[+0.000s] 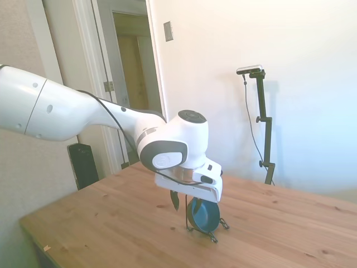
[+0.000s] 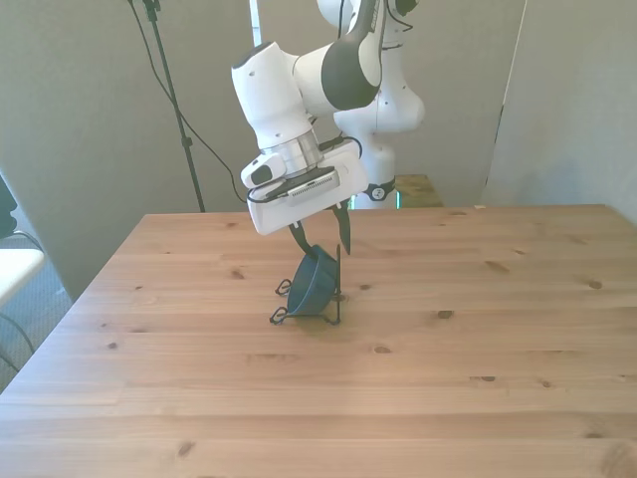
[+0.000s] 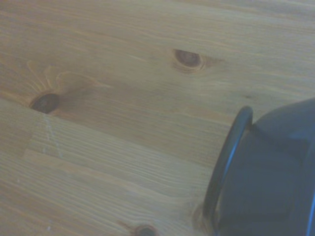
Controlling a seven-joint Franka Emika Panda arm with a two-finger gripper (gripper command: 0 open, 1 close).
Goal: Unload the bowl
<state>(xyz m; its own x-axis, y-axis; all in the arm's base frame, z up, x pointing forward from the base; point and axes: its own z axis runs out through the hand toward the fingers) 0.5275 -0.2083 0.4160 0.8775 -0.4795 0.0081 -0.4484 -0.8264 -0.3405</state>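
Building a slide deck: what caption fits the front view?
Open gripper poised just above the dark teal bowl standing on edge in its wire stand on the wooden table.

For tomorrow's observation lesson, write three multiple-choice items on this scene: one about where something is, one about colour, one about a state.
1. Where is the small round dark blue-teal bowl?
A. Propped on edge in the thin black wire stand
B. Flat on the floor
C. Upside down at a corner of the wooden table

2. What colour is the arm's casing?
A. Red
B. White
C. Yellow

3. How are the fingers of the end effector?
A. Open, just above the bowl's rim
B. Shut on a spoon
C. Out of sight

Answers: 1 A, the side view shows the bowl leaning in the stand; 2 B, both wide views show white shells; 3 A, two dark fingers stand apart over the rim.
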